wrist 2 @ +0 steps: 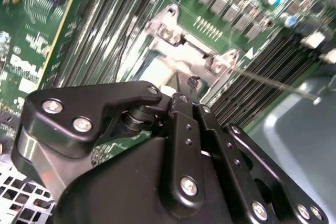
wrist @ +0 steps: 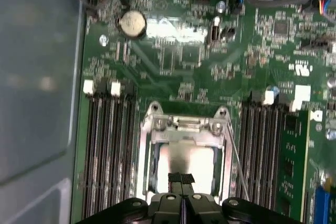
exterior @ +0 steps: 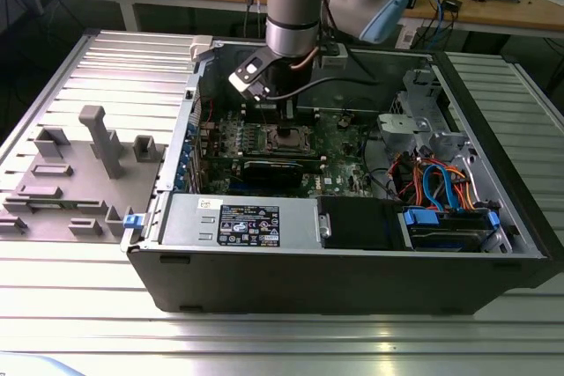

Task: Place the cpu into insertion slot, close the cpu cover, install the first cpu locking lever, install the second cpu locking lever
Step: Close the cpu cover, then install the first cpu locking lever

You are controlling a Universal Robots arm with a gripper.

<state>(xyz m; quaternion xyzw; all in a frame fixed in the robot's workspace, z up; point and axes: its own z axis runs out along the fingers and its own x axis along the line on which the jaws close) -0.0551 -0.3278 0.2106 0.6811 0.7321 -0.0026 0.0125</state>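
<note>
In the exterior view my gripper point(exterior: 284, 121) hangs straight down inside the open computer case, just over the insertion slot point(exterior: 287, 138) on the green motherboard. In the first wrist view the cpu point(wrist: 186, 158) shows as a bright silver square lying in the slot. The silvery cpu cover point(wrist: 144, 156) lies flat around it as a frame. My gripper point(wrist: 181, 179) is shut, its two black fingertips pressed together with nothing between them, right above the cpu's near edge. A thin metal locking lever point(wrist: 234, 153) runs along one side of the socket; in the second wrist view this lever point(wrist 2: 273, 81) sticks out away from the socket.
Long black memory slots point(wrist: 107, 150) flank the socket on both sides. A round coin battery point(wrist: 132, 23) sits farther along the board. The case walls, a drive bay with orange and blue cables point(exterior: 436, 187) and the power supply point(exterior: 247, 222) hem in the board. A grey fixture plate point(exterior: 79, 173) lies outside the case.
</note>
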